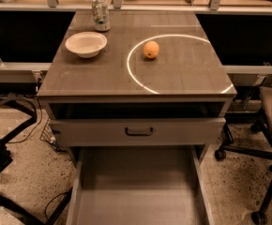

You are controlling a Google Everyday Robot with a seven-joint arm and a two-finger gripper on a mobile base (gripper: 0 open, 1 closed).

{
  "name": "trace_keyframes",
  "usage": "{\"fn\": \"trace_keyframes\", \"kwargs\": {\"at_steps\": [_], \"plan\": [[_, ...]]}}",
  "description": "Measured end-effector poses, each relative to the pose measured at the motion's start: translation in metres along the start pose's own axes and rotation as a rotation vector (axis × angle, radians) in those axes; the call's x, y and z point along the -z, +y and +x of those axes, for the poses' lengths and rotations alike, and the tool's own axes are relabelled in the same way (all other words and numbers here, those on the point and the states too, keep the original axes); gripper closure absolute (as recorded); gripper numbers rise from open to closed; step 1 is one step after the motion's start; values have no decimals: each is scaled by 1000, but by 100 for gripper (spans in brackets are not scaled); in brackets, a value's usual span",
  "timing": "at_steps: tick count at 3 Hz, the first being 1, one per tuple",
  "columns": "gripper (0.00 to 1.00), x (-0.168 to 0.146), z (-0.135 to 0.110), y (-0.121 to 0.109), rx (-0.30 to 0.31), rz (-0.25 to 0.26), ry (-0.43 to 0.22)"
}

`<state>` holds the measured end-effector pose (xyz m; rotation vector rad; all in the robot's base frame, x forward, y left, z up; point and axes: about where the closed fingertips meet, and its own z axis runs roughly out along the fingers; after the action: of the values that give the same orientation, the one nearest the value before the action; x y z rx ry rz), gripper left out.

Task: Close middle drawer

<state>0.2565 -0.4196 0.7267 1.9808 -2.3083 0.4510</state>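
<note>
At bottom, middle drawer (136, 196) runs lengthwise toward camera — gripper unseen.

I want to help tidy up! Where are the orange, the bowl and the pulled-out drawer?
orange (150, 49), camera view, middle of the fruit.
white bowl (86, 44), camera view, bare inside.
middle drawer (136, 191), camera view, bare floor of the pulled-out tray.
gripper: not in this view.

The gripper is sitting outside the camera view, so its position and pose are not showing. The arm and wrist are likewise lying beyond the frame edges: left, right, near and far.
</note>
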Motion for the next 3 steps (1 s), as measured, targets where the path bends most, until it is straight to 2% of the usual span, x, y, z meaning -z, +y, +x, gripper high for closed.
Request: {"fn": "trace_keyframes", "kwargs": {"at_steps": [1,2,3], "plan": [[0,1,0,-1,0,0,0],[0,7,-7,-8,2,22,14],[0,-19,-24,5,-11,6,-11]]}}
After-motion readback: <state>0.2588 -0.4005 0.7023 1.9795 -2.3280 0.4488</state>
